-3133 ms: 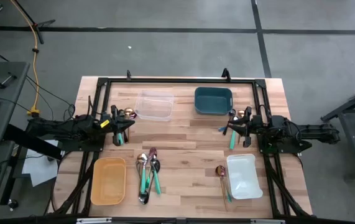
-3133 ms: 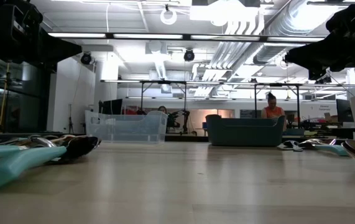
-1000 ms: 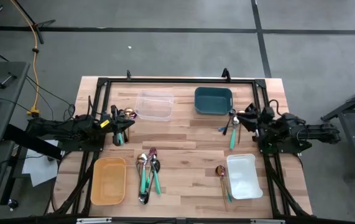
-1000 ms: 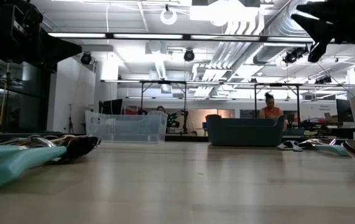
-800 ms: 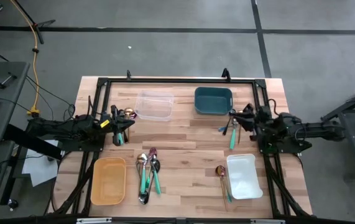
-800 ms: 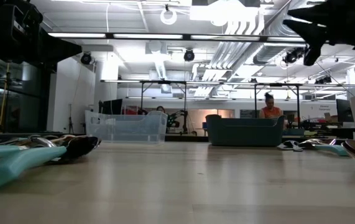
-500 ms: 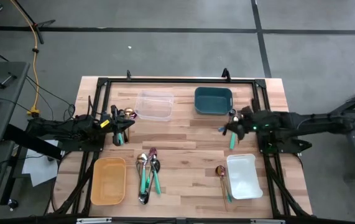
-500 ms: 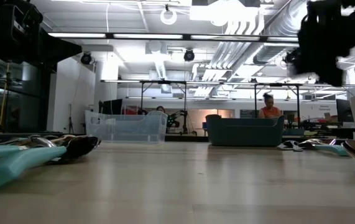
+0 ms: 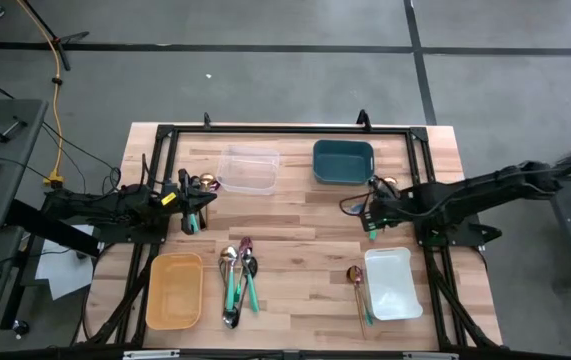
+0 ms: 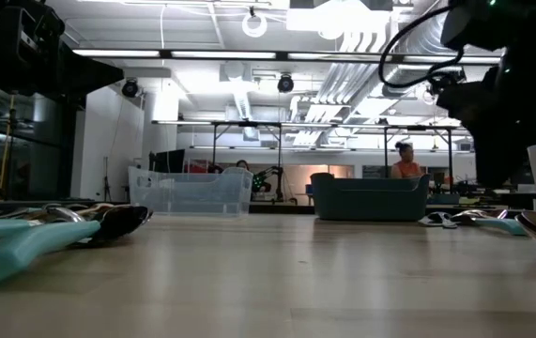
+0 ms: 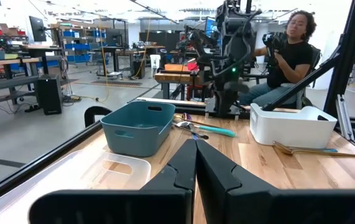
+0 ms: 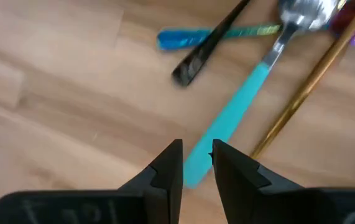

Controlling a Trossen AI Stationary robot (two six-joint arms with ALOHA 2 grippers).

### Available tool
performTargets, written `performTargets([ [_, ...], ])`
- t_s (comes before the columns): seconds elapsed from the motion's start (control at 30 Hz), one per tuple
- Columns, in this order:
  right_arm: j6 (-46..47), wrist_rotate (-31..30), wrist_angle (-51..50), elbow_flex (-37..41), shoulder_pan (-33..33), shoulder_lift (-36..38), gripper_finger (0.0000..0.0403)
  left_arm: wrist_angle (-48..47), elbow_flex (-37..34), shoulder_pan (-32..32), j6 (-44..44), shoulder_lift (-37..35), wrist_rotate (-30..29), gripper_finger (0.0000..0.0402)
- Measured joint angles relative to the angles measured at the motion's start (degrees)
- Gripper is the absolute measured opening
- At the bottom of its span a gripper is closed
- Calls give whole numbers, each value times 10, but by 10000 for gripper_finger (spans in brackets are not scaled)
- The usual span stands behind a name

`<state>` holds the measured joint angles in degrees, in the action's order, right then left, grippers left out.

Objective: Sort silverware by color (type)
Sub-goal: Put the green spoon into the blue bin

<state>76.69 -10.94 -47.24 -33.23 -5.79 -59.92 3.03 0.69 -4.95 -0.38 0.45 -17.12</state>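
Right tool [image 12: 196, 163] points down at the counter [image 9: 305, 215], fingers parted by a narrow gap and holding nothing; the gap sits right over the end of a teal-handled spoon [image 12: 239, 112]. Around that spoon, from my right wrist view: a black utensil [image 12: 211, 43] lying across an iridescent blue-green handle [image 12: 221, 34], and a gold handle [image 12: 308, 87] running alongside the teal one, all flat on the wood. From above, the right arm [image 9: 465, 192] is stretched out long from the right edge toward the counter's middle, its tool over this cluster, between the teal bin [image 9: 343, 161] and the white bin [image 9: 388, 283]. A gold spoon [image 9: 358, 285] lies just beside the white bin. Left tool [image 11: 195, 163] is closed tight and empty, fingers pressed together; that arm is parked at the left side of the counter, near the clear bin [image 9: 247, 168]. A second heap of silverware [image 9: 237, 277], teal, silver and dark pieces, lies beside the orange bin [image 9: 175, 291] at the near left. Beyond the counter I see a seated person [image 11: 289, 50] in a dark shirt.
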Motion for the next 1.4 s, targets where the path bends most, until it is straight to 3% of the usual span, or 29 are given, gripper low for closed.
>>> performTargets([
  [0.43, -14, -26, 2, -1, 32, -49, 95, 0, 0, 0, 0, 0, 0, 3],
  [0.73, -11, -74, -10, -1, 64, -107, 206, 0, 0, 0, 0, 0, 0, 3],
  [0.87, 19, -81, -9, -1, 84, -139, 237, 0, 0, 0, 0, 0, 0, 3],
  [1.1, 17, -59, 12, -2, 98, -186, 231, 0, 0, 0, 0, 0, 0, 3],
  [1.4, 36, -62, 8, -3, 99, -206, 197, 0, 0, 0, 0, 0, 0, 3],
])
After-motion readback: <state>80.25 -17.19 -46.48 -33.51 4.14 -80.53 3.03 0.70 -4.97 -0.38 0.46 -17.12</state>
